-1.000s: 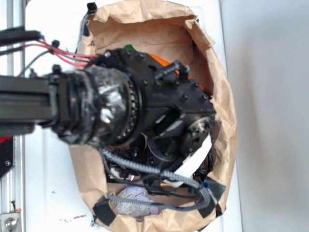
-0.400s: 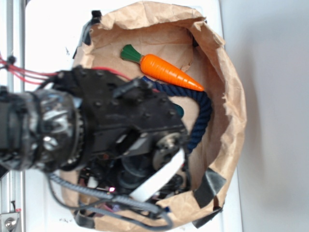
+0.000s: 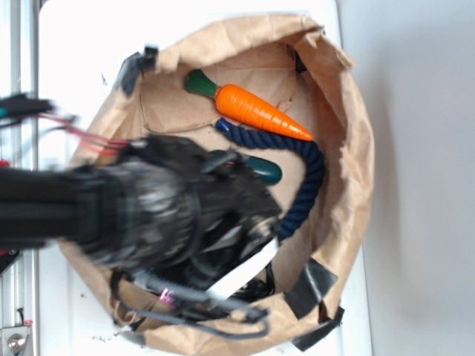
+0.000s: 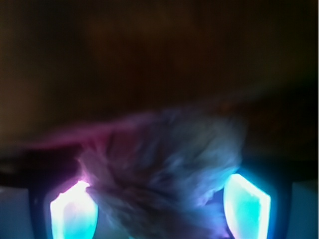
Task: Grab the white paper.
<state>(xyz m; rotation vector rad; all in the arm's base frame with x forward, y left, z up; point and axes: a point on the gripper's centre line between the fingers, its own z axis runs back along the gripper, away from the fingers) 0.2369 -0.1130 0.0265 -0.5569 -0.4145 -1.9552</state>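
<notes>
Brown paper bag (image 3: 349, 148) lying open on white surface (image 3: 82, 59). Inside, at far side, orange toy carrot (image 3: 260, 111) with green top. Just near it, dark blue rope (image 3: 308, 178), curving. Blurred black robot arm (image 3: 148, 215) covering left and near part of bag.

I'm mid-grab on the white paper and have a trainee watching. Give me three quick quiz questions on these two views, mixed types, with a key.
1. True or false: in the wrist view, the white paper sits between the two glowing fingers.
2. Multiple choice: in the exterior view, what lies directly beside the carrot inside the paper bag? A) a spoon B) a dark blue rope C) a cup
3. Short answer: does the exterior view show the paper?

Key: 1 true; 2 B; 3 no, the arm covers that part of the bag.
</notes>
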